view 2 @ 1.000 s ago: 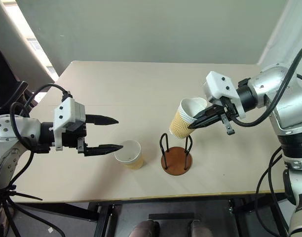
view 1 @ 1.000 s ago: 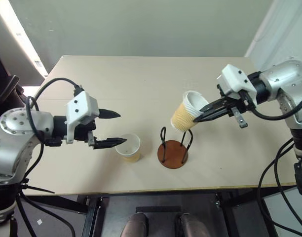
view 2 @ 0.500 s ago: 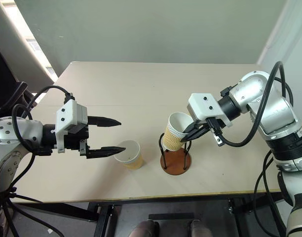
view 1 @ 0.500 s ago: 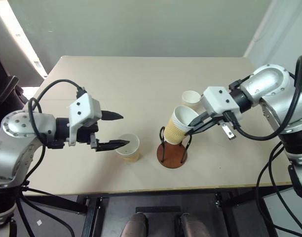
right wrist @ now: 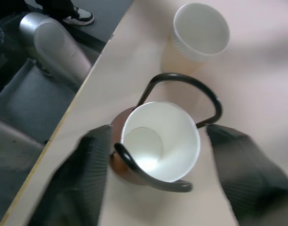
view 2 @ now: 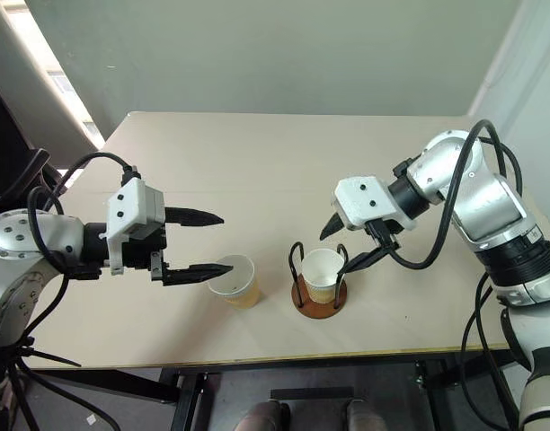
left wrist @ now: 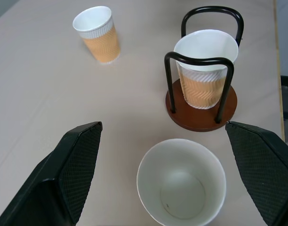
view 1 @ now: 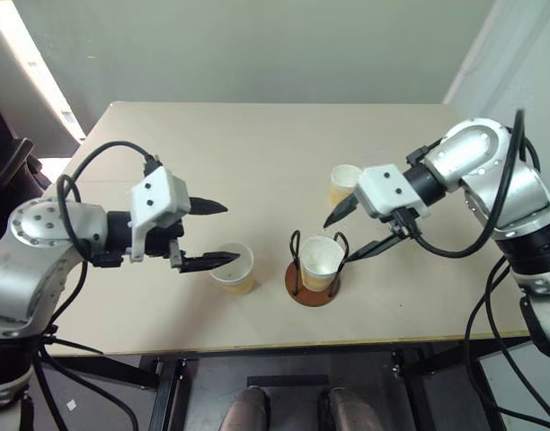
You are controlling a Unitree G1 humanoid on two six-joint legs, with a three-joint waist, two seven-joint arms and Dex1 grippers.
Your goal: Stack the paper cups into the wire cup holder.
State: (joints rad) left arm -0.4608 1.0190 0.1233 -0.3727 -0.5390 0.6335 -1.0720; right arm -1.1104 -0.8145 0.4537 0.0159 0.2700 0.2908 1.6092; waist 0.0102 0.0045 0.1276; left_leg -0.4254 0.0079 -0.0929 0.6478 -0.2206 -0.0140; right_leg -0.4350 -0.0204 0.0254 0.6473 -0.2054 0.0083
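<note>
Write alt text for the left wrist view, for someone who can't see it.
A paper cup stands upright inside a black wire cup holder on a tan table. An empty cup sits between the open left gripper fingers, and a third cup stands farther off.
</note>
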